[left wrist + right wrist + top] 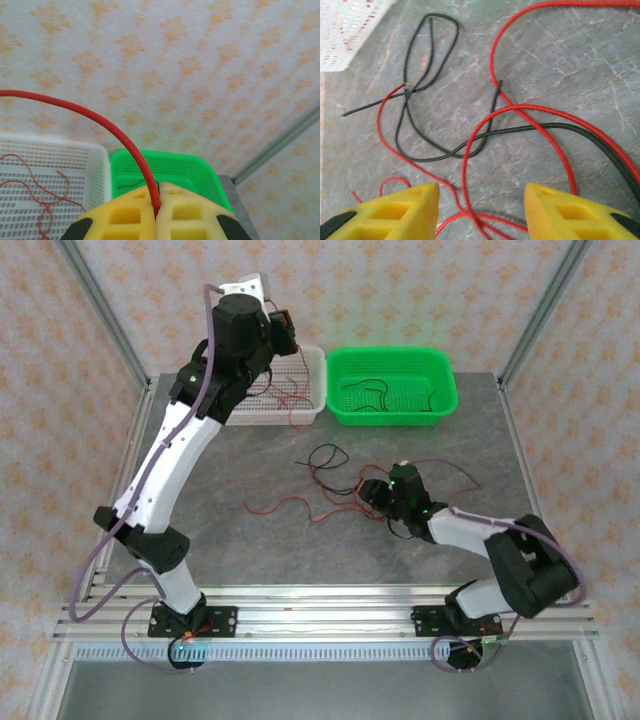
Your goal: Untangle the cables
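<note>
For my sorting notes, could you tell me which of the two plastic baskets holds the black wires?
The bright green plastic basket: thin black wires lie inside it, while the white mesh basket beside it holds red wires.

Cables (330, 488) lie tangled on the table (250, 552), before the left basket (270, 417) and right basket (395, 419).
</note>
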Action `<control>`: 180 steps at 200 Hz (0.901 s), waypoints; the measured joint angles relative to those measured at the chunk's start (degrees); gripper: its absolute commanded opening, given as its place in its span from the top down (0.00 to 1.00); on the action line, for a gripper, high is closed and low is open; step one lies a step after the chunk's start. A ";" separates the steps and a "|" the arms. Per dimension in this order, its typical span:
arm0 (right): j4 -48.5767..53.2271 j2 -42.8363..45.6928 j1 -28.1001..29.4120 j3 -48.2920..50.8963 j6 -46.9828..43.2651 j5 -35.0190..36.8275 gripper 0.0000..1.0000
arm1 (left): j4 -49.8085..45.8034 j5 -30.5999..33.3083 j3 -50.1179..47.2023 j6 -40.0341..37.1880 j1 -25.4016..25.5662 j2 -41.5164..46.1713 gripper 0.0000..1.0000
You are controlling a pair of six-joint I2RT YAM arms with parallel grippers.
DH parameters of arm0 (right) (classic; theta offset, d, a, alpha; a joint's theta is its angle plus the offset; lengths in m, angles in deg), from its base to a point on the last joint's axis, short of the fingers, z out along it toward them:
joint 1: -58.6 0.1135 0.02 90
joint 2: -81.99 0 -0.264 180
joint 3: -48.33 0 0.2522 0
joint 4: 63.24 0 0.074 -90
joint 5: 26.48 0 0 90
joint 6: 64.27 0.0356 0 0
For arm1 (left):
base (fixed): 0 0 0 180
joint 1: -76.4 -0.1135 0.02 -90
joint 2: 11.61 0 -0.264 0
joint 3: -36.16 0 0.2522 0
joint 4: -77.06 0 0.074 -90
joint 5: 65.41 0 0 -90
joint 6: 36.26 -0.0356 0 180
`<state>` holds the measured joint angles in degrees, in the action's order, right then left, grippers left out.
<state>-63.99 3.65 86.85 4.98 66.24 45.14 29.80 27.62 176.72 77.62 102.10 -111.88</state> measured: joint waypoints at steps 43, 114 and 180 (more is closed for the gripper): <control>8.09 9.92 0.00 -1.66 -2.54 -0.07 0.46 | 3.32 -1.33 1.05 -0.50 -4.92 -5.53 1.00; 16.81 20.70 0.00 -3.65 -3.32 -0.63 0.46 | 14.99 -0.37 1.77 -6.08 -8.61 -13.35 1.00; 21.38 24.94 0.00 -3.65 -3.13 0.63 0.46 | 22.99 0.07 1.66 -8.15 -10.97 -22.86 1.00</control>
<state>-42.61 28.58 86.85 1.33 63.12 45.78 52.79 27.68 178.38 69.47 91.12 -134.74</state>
